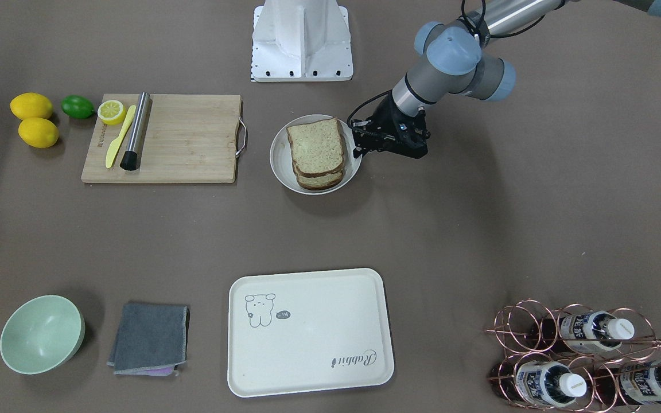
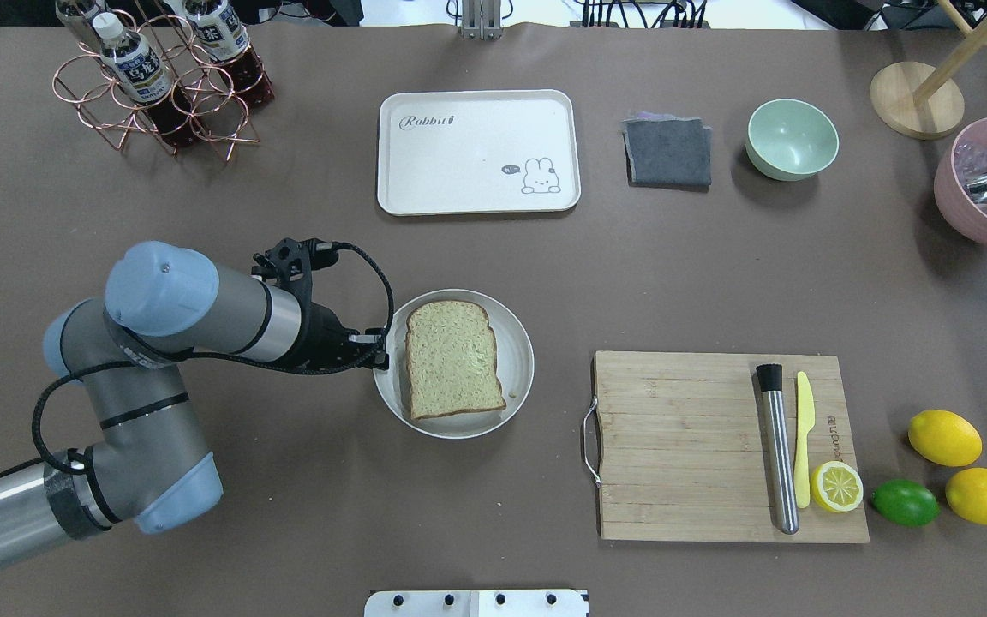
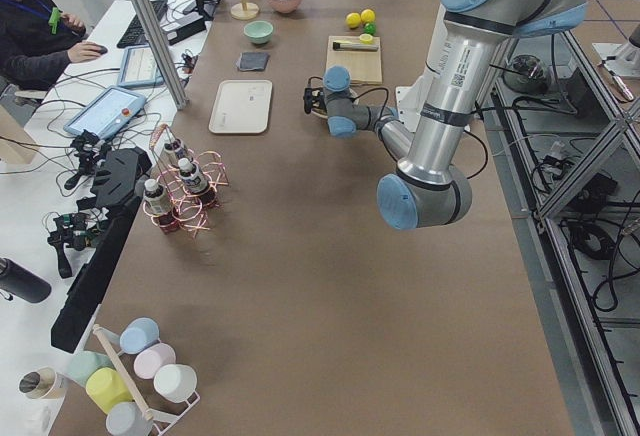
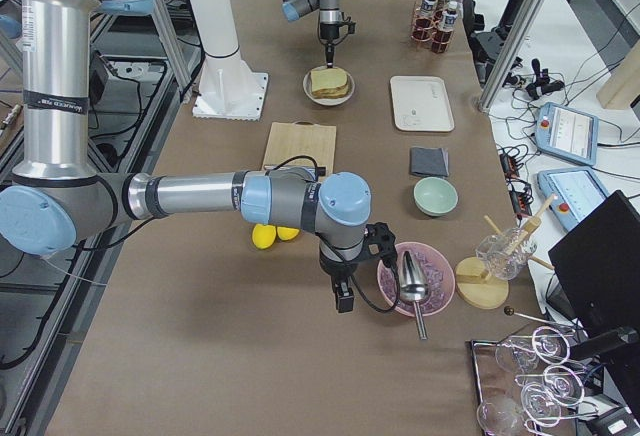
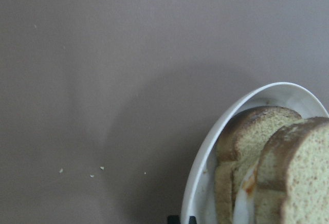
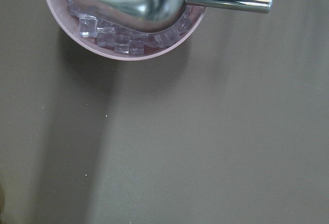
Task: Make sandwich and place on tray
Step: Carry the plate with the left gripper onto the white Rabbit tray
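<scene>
Stacked sandwich (image 2: 451, 360) sits on round plate (image 2: 517, 377). L gripper (image 2: 379, 350) is closed on plate's rim, robot-left side, nearer arm. R gripper (image 4: 343, 301) is well apart from plate, jaws unclear. Tray (image 2: 476, 154) lies beyond plate.

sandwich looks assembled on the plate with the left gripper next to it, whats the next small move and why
Probably lift the plate by its rim with the left gripper and carry it over to the tray. The sandwich sits stacked on the plate with egg between the slices, the gripper is closed on the rim, and the tray has no sandwich yet.
</scene>
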Motion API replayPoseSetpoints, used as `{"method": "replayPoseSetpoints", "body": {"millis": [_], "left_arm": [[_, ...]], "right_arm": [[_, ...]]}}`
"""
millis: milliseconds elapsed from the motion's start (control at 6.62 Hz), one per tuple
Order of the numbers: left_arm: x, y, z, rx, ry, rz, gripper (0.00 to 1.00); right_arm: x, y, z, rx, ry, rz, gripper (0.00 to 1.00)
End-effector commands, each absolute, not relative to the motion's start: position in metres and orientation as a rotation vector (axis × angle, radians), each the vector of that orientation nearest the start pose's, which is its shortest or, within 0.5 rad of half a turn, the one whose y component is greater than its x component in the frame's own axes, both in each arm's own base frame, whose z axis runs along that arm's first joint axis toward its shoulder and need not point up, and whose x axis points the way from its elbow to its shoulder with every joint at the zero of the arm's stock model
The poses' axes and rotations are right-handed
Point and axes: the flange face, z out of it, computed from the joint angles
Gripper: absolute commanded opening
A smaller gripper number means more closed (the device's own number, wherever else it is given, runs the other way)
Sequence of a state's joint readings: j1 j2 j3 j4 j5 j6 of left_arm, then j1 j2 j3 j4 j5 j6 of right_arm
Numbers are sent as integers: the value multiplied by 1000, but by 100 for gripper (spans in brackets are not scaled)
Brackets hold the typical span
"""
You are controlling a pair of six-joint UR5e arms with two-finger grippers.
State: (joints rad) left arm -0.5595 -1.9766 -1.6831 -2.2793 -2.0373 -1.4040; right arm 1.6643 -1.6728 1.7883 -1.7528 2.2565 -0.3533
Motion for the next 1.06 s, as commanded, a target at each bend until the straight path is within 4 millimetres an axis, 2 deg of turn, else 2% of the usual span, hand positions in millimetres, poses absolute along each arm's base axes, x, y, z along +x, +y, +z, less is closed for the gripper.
{"method": "replayPoseSetpoints", "body": {"millis": [0, 151, 302, 453, 604, 755, 906], "left_arm": [[448, -480, 278, 31, 1285, -99, 0], [444, -529, 274, -14, 1282, -114, 0], [455, -565, 280, -3, 1283, -131, 0], [468, -608, 276, 24, 1265, -129, 0], [468, -646, 265, 23, 1250, -132, 0], [479, -686, 251, 28, 1215, -143, 0], [481, -723, 244, 34, 1173, -153, 0]], "right_arm": [[115, -428, 626, 90, -687, -218, 100], [116, -428, 626, 90, -687, -214, 100], [116, -431, 623, 94, -685, -211, 100], [116, -430, 624, 92, -685, -209, 100], [117, -429, 624, 92, -685, -205, 100], [118, -432, 622, 96, -684, -207, 100], [118, -434, 620, 101, -683, -206, 100]]}}
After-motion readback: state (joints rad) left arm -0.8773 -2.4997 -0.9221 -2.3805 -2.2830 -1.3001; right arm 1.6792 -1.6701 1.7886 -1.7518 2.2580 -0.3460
